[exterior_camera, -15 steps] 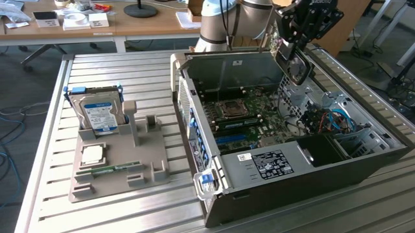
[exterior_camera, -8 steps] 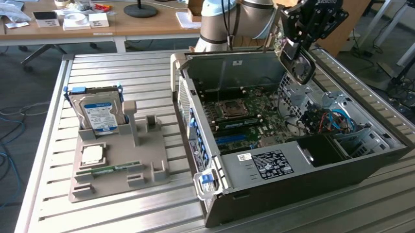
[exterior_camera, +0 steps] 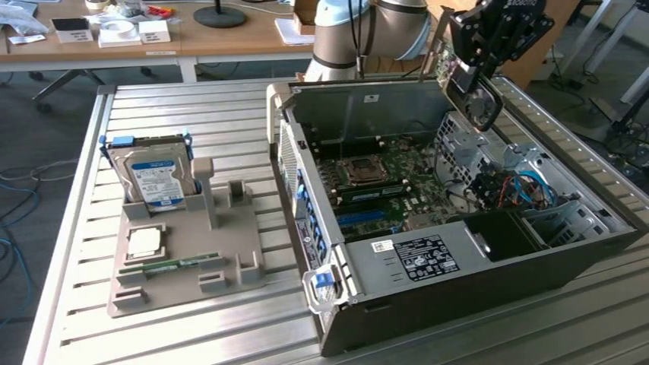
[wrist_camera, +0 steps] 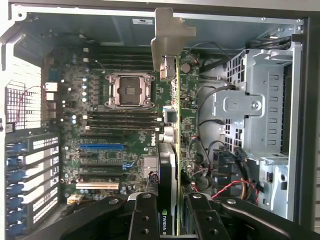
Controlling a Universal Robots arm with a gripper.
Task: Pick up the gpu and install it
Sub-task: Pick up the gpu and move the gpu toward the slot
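Observation:
My gripper (exterior_camera: 485, 72) hangs over the back right of the open computer case (exterior_camera: 507, 281), shut on the gpu (exterior_camera: 479, 97). In the wrist view the gpu (wrist_camera: 172, 115) is seen edge-on between the two black fingers (wrist_camera: 145, 217), with its pale metal bracket (wrist_camera: 167, 35) pointing toward the top of the picture. The card hangs above the motherboard (wrist_camera: 100, 165), apart from it, over the strip between the CPU socket (wrist_camera: 129, 90) and the drive cage (wrist_camera: 255, 105).
The expansion slots, one of them blue (wrist_camera: 101, 147), lie on the motherboard beside the card. On the exterior view's left a grey fixture (exterior_camera: 218, 262) holds a hard drive (exterior_camera: 154, 176), a CPU (exterior_camera: 144, 242) and a green memory stick (exterior_camera: 167, 266). Cables (wrist_camera: 220, 185) run beside the drive cage.

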